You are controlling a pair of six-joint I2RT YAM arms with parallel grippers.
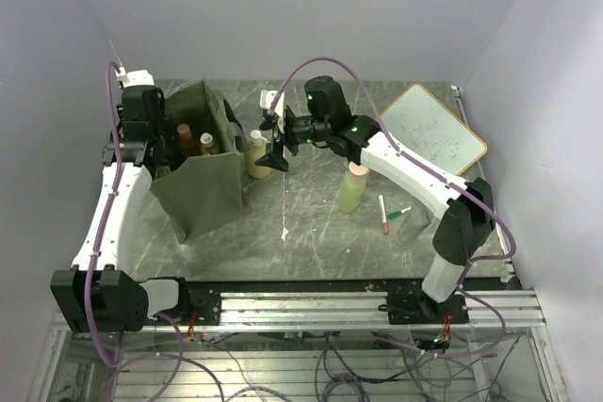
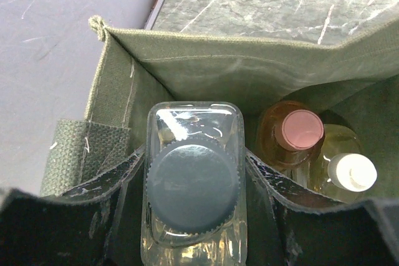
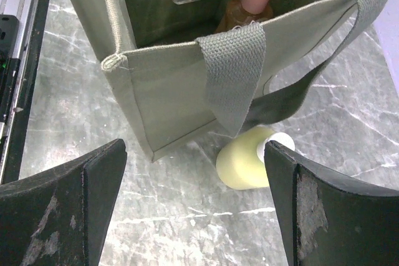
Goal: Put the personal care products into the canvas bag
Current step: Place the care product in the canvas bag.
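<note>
The olive canvas bag (image 1: 203,185) stands upright at the left of the table. My left gripper (image 1: 168,146) hangs over its open mouth, shut on a clear bottle with a dark cap (image 2: 192,182), which is partly down inside the bag. An amber bottle with a pink cap (image 2: 300,130) and a pale yellow one with a white cap (image 2: 352,171) stand in the bag (image 2: 249,45). My right gripper (image 3: 194,147) is wide open and holds nothing. It is just short of a pale yellow bottle (image 3: 246,163) standing against the bag's right wall (image 3: 174,91). Another yellow-green bottle (image 1: 353,185) stands mid-table.
A red marker (image 1: 383,215) and a green marker (image 1: 399,213) lie right of the mid-table bottle. A wood-framed whiteboard (image 1: 433,127) lies at the back right. The bag's strap (image 3: 234,73) droops over its side above the pale bottle. The table's left edge runs close to the bag.
</note>
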